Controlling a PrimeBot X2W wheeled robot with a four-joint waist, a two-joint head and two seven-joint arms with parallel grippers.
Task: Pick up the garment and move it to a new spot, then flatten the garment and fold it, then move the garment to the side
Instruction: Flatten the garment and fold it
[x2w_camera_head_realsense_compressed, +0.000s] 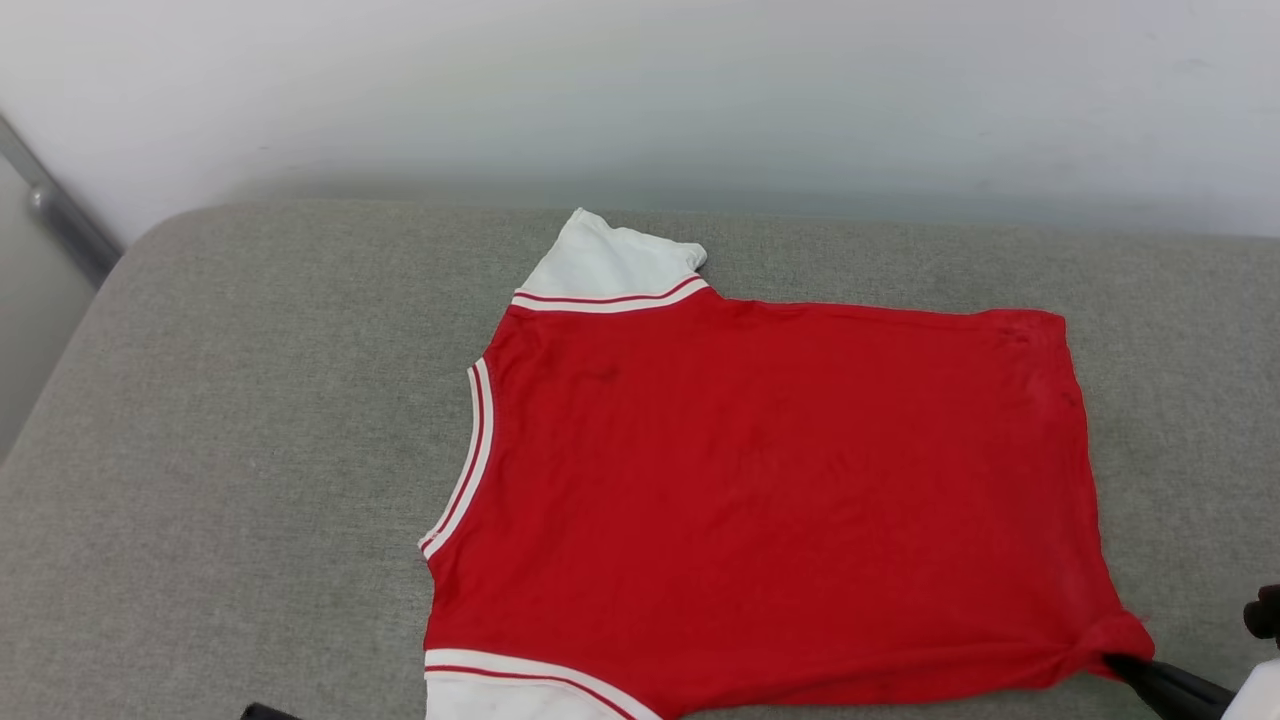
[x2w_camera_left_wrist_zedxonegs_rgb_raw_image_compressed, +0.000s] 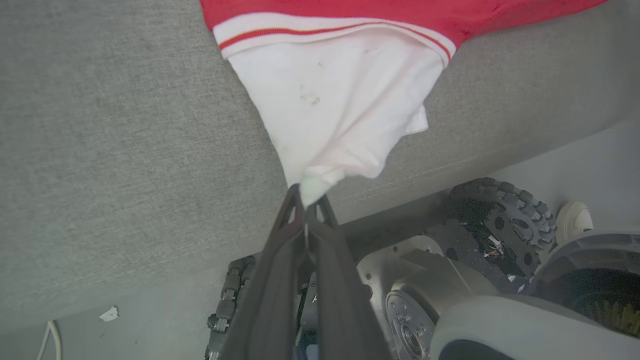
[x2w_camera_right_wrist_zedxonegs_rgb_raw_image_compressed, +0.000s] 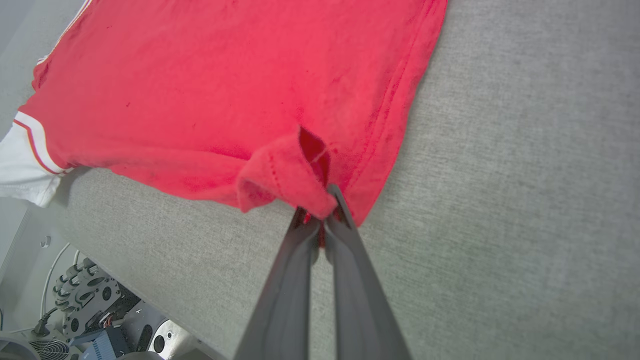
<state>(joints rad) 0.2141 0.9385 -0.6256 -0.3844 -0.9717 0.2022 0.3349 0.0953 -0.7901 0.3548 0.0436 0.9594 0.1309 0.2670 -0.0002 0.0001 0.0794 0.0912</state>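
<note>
The garment (x2w_camera_head_realsense_compressed: 760, 480), a red jersey with white sleeves and striped trim, lies spread plain side up on the grey cushion (x2w_camera_head_realsense_compressed: 250, 420), collar toward the left. My left gripper (x2w_camera_left_wrist_zedxonegs_rgb_raw_image_compressed: 307, 200) is shut on the tip of the near white sleeve (x2w_camera_left_wrist_zedxonegs_rgb_raw_image_compressed: 340, 105), which is pulled taut over the cushion's front edge. My right gripper (x2w_camera_right_wrist_zedxonegs_rgb_raw_image_compressed: 322, 215) is shut on the bunched near corner of the red hem (x2w_camera_right_wrist_zedxonegs_rgb_raw_image_compressed: 285, 180); its dark fingers (x2w_camera_head_realsense_compressed: 1160, 685) show at the lower right of the head view. The far white sleeve (x2w_camera_head_realsense_compressed: 610, 262) lies flat at the back.
A pale wall (x2w_camera_head_realsense_compressed: 640, 90) rises behind the cushion, with a metal rail (x2w_camera_head_realsense_compressed: 60, 215) at the far left. Below the cushion's front edge are my wheeled base (x2w_camera_left_wrist_zedxonegs_rgb_raw_image_compressed: 500, 235) and the floor with a cable (x2w_camera_left_wrist_zedxonegs_rgb_raw_image_compressed: 50, 340).
</note>
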